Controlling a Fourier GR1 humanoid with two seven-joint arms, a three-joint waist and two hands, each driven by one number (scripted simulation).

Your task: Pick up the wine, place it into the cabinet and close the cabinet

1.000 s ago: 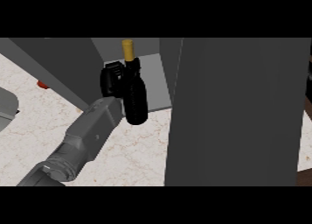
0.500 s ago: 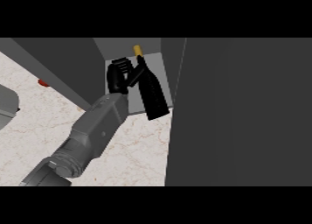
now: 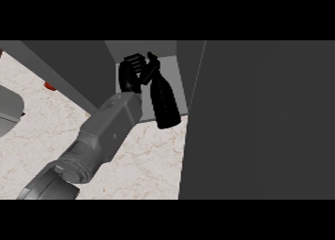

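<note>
The wine bottle [image 3: 164,105] is dark and stands at the cabinet's opening, its base on the front edge of the cabinet floor. My left hand [image 3: 132,75] is open at its upper part, fingers curled on the left side and thumb on the right. The hand hides the bottle's neck and cap. The grey cabinet [image 3: 139,47] stands open at the back, and hand and bottle are at its mouth. Its open door [image 3: 267,117] is the broad dark panel filling the right half of the view. My right hand does not show.
The marble counter [image 3: 149,159] lies below my forearm. A small red object [image 3: 50,86] sits by the cabinet's left wall. A rounded grey object [image 3: 3,112] stands at the left edge.
My left hand has carried the bottle to the right and further into the cabinet's opening. The yellow cap that showed above the hand is now hidden.
</note>
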